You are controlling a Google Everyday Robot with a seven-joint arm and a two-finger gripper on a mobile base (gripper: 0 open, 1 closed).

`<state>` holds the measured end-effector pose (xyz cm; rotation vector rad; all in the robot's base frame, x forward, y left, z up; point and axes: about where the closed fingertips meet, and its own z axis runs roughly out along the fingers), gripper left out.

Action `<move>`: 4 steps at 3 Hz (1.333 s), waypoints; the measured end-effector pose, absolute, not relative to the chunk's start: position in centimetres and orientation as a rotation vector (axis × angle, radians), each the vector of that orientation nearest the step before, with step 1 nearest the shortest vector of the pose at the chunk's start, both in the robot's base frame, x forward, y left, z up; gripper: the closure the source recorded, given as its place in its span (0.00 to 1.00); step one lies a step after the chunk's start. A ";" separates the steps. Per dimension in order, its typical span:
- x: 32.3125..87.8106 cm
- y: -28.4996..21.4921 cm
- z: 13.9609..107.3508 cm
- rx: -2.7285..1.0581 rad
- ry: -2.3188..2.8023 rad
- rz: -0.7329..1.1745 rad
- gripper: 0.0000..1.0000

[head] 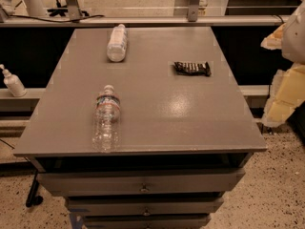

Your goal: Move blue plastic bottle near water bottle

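Note:
The blue plastic bottle (117,43) lies on its side near the far left of the grey table (162,113), white cap pointing away, with a large pale label. The water bottle (106,118), clear and ribbed with a red-and-blue band near its neck, lies on its side near the front left edge, cap pointing away. The two bottles are well apart. My gripper (285,87) shows as pale yellow and white parts at the right edge of the view, off the table's right side and far from both bottles. It holds nothing that I can see.
A dark snack packet (192,68) lies on the table's right half. A white pump bottle (13,82) stands on a ledge to the left. Drawers (143,182) sit under the tabletop. A metal rail (143,19) runs behind the table.

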<state>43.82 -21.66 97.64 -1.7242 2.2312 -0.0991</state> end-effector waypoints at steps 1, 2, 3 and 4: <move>43.8 -21.7 97.6 -1.724 2.231 -0.099 0.00; 43.9 -21.3 98.2 -1.745 2.196 -0.105 0.00; 44.9 -19.8 98.7 -1.764 2.131 -0.097 0.00; 47.9 -17.7 99.4 -1.759 2.073 -0.073 0.00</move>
